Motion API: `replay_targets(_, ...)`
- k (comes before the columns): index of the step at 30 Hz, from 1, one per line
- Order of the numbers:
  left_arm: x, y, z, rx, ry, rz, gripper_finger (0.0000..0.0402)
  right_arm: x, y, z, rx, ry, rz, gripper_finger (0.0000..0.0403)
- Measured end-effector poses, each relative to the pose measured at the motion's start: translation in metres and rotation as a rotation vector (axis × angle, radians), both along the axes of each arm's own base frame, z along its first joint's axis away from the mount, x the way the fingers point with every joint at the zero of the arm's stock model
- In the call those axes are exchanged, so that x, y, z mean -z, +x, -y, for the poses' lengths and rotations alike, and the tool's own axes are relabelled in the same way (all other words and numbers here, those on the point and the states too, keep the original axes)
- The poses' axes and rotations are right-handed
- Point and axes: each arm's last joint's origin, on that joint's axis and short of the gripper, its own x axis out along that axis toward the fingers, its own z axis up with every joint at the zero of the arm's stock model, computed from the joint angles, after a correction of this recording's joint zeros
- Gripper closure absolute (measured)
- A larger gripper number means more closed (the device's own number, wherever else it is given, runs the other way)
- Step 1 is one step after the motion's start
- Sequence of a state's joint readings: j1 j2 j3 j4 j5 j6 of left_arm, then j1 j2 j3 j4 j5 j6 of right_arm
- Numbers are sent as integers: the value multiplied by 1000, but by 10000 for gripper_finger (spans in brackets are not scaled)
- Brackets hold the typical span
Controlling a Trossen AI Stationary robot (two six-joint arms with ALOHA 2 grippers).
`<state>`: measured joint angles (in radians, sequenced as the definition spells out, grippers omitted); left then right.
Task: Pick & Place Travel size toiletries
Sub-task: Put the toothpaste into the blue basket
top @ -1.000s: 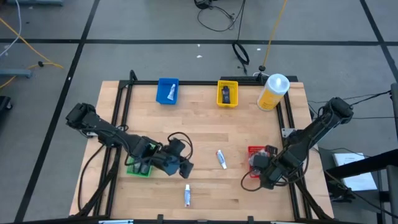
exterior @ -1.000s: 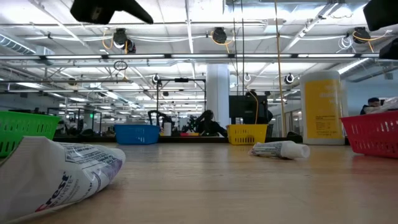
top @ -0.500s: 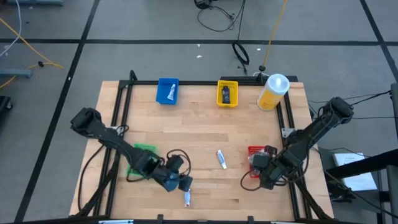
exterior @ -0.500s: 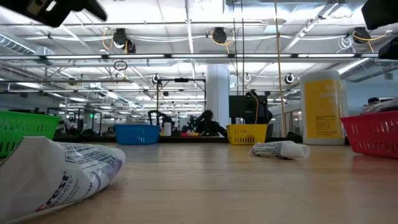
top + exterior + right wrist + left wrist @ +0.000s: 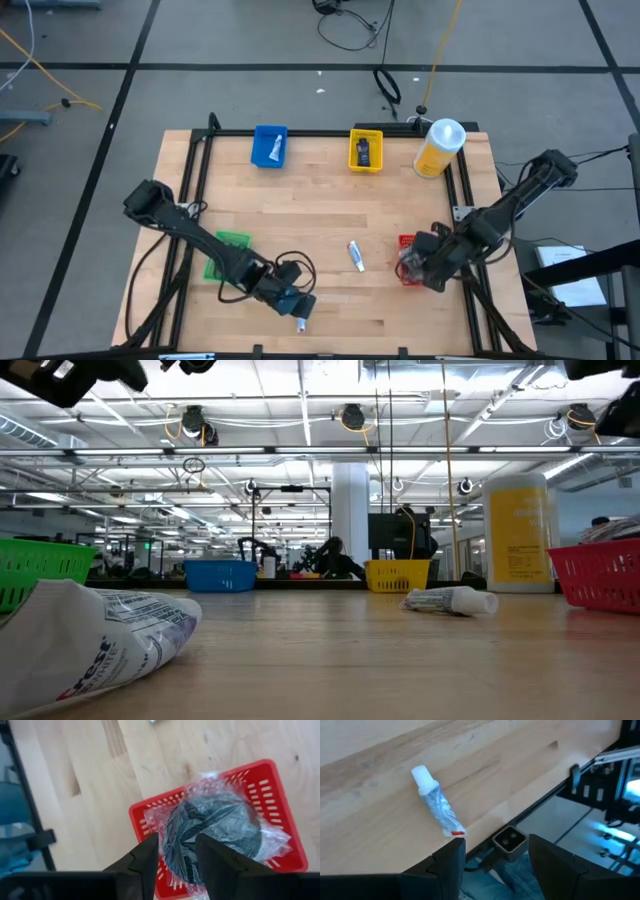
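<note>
A white tube with blue marks [image 5: 301,321] lies flat near the table's near edge; it also shows in the left wrist view [image 5: 438,810] and close up in the low view [image 5: 95,640]. My left gripper [image 5: 299,304] [image 5: 497,856] hovers open just above and beside it. A second white tube [image 5: 355,256] [image 5: 450,600] lies mid-table. A dark round disc in clear wrap [image 5: 215,830] rests in the red tray [image 5: 404,243] [image 5: 142,810]. My right gripper [image 5: 416,264] [image 5: 174,856] hangs open over that disc.
At the far edge a blue tray [image 5: 270,146] holds a white tube, a yellow tray [image 5: 366,150] holds a dark bottle, and the big yellow bottle [image 5: 438,148] stands at the right. A green tray [image 5: 231,243] sits at the left. Black frame rails edge the table.
My left gripper has swung toward the near edge, ending over the near tube. My right gripper has risen a little and shifted slightly toward the table's far side, over the red tray. Nothing on the table has moved.
</note>
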<state>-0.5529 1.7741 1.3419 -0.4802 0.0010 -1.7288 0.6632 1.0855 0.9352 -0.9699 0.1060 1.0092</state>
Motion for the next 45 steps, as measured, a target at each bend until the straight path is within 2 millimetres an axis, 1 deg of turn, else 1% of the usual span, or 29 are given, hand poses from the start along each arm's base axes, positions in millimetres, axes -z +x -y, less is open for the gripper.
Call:
replay_targets(5, -7, 0, 5, -24, -40, 0, 188, -9, -3, 10, 37, 32, 46, 293)
replay_targets(8, -7, -2, 6, -61, -30, -14, 188, -11, -2, 12, 50, 47, 71, 297)
replay_targets(11, 5, -2, 8, -88, -10, -75, 188, -11, -1, 14, 64, 31, 83, 300)
replay_targets(18, 46, 12, 16, -140, 8, -151, 188, -12, 0, 15, 75, 10, 99, 302)
replay_targets(24, 72, 17, 18, -178, 31, -214, 188, -12, 0, 14, 75, 13, 103, 306)
replay_targets(33, 97, 23, 17, -194, 61, -255, 188, -12, 1, 15, 86, -6, 122, 308)
replay_targets(38, 101, 23, 12, -183, 86, -288, 188, -12, 1, 15, 80, -9, 125, 308)
replay_targets(45, 105, 17, -3, -171, 183, -400, 188, -12, 1, 15, 81, -11, 127, 308)
